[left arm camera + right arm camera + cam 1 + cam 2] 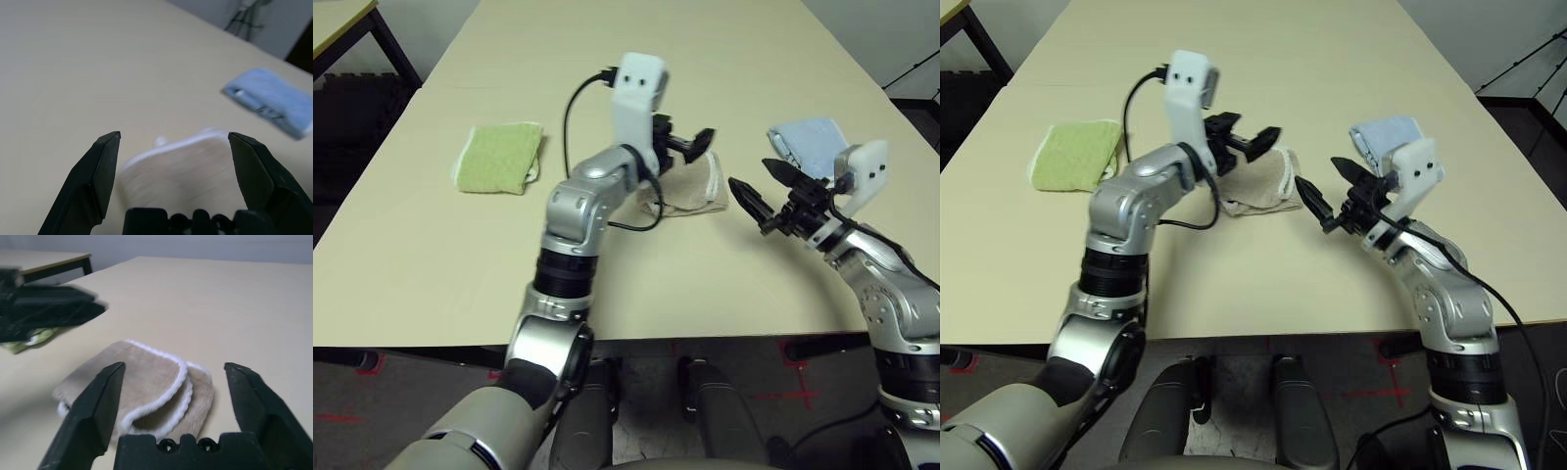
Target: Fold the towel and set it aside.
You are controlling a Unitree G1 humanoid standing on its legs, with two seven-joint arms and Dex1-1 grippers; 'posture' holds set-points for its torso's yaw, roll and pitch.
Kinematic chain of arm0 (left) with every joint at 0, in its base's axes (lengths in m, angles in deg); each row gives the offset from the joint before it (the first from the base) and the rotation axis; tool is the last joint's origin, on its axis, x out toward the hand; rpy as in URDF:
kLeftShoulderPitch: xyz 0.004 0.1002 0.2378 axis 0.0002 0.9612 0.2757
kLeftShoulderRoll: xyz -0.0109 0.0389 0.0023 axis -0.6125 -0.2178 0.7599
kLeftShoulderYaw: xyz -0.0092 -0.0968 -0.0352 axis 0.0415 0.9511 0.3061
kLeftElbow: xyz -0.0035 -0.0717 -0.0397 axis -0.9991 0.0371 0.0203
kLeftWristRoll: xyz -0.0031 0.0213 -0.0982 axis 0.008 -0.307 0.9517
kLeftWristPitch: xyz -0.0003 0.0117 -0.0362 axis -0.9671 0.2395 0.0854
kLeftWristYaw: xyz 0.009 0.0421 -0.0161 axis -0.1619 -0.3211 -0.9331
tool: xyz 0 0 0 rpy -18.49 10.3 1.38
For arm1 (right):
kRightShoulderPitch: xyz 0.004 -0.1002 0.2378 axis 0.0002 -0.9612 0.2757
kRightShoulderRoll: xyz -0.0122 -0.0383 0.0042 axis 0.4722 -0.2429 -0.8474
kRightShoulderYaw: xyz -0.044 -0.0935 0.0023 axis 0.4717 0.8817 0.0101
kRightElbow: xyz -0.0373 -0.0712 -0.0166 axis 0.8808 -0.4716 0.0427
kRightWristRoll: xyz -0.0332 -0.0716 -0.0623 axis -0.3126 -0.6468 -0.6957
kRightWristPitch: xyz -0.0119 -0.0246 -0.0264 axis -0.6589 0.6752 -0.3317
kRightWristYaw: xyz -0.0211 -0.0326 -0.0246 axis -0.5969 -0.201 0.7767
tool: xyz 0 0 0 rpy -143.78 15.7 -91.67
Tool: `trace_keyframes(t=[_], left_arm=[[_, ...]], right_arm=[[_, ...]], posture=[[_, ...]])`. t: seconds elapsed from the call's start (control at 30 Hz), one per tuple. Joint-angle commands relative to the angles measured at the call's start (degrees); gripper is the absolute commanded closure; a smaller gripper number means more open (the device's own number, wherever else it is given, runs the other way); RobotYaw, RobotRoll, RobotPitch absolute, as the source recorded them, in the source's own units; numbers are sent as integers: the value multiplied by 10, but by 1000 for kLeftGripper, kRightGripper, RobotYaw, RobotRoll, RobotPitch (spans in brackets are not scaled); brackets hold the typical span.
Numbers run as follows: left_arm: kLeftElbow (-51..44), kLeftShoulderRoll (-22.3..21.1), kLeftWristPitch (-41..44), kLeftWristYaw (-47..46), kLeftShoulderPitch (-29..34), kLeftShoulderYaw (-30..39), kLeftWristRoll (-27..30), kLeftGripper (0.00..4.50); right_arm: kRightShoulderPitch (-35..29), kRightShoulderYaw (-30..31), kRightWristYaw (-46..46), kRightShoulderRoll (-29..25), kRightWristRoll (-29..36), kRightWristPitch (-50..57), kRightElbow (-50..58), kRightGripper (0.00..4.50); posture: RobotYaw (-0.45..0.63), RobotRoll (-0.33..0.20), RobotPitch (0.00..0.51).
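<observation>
Worktop (pixel 509 284): beige-tan towel (pixel 1258 186) lies folded in its middle, between the lime-green towel (pixel 499 157) on the robot's left and the light-blue towel (pixel 811 145) on the right. White-edged side of the beige one faces the right arm, layers parted a bit there. Left tool (pixel 701 146) is nearest, over the towel, fingers spread, nothing gripped. Right tool (pixel 175 366) is just beside the white-edged side, pointing at it, also spread and empty. Next move probably hinges on this: right tool has the straighter line to the loose edge; left would come from above.
</observation>
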State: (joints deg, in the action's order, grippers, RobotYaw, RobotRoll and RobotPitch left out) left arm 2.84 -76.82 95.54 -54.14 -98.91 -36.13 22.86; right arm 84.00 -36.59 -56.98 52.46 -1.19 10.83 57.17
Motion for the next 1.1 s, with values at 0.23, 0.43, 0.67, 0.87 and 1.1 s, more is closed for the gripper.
trace_keyframes(t=[0.23,0.43,0.67,0.87,1.1], left_arm=[[-17,-24,-41,-4,66,-2,1,0],[-35,-19,-53,-3,87,-18,3,0],[-36,-29,-57,-11,89,-20,-2,0],[-81,-33,-36,31,114,-39,33,0],[-71,-35,-52,65,139,-83,33,660]], right_arm=[[57,58,27,59,-45,3,-79,3645],[78,85,16,85,-60,0,-122,4473],[57,102,0,77,-81,11,-152,4473],[36,83,-4,47,-97,3,-178,4473],[38,74,-2,38,-102,-3,-196,4500]], posture=[[86,0,138],[101,0,135],[119,0,141],[120,0,150],[94,0,155]])
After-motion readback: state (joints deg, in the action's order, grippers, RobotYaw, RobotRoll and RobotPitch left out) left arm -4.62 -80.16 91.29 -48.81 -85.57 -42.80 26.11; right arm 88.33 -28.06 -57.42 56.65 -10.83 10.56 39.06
